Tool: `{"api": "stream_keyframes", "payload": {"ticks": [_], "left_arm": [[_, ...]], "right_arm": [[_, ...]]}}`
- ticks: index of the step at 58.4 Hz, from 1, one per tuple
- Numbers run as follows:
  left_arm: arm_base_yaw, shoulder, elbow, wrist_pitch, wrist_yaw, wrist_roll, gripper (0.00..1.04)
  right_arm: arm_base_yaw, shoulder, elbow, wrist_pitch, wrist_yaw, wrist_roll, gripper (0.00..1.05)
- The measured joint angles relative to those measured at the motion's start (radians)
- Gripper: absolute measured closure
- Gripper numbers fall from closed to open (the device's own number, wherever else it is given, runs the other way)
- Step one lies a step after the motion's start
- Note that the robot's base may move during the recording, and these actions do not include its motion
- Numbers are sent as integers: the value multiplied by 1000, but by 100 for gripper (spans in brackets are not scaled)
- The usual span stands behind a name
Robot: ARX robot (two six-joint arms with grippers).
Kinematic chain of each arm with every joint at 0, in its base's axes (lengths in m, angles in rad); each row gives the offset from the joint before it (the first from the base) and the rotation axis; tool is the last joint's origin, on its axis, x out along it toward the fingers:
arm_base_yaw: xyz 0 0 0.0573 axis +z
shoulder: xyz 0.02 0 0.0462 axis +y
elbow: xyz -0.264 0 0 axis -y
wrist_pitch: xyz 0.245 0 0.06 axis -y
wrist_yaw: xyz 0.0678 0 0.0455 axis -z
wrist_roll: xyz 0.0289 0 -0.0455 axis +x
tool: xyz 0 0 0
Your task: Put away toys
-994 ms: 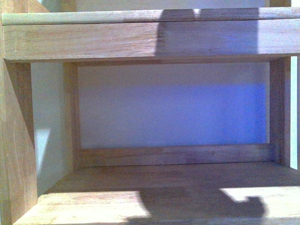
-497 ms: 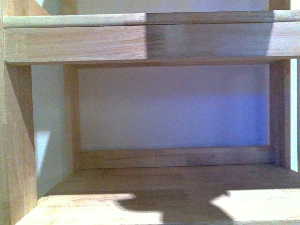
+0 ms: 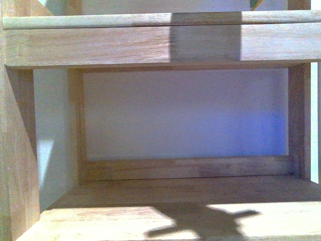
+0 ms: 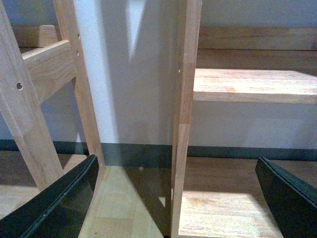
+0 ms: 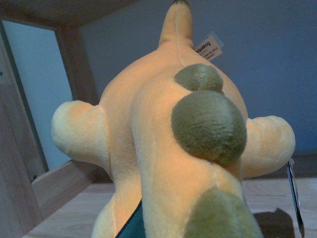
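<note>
While my right end effector clamps the orange plush toy (image 5: 168,148), its white tag (image 5: 209,47) reads partly "ong". My left end effector (image 4: 181,198) gapes wide and empty by the wooden shelf (image 4: 247,84).

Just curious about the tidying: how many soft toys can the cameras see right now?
1: an orange-yellow plush toy fills the right wrist view, above the wooden shelf board. Others may lie out of view.

We see the toy (image 5: 163,144), a soft orange-yellow plush with olive-green bumps along its back, stubby rounded limbs spread to both sides and a white tag near its tail, filling the right wrist view above a wooden shelf (image 5: 74,215).
</note>
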Motion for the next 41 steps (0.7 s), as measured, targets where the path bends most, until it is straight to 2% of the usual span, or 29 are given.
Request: {"api": "stream_keyframes", "payload": {"ticks": [41], "left_arm": [[0, 0, 0, 0, 0, 0, 6]], "right_arm": [[56, 394, 343, -68, 45, 84, 96]]}}
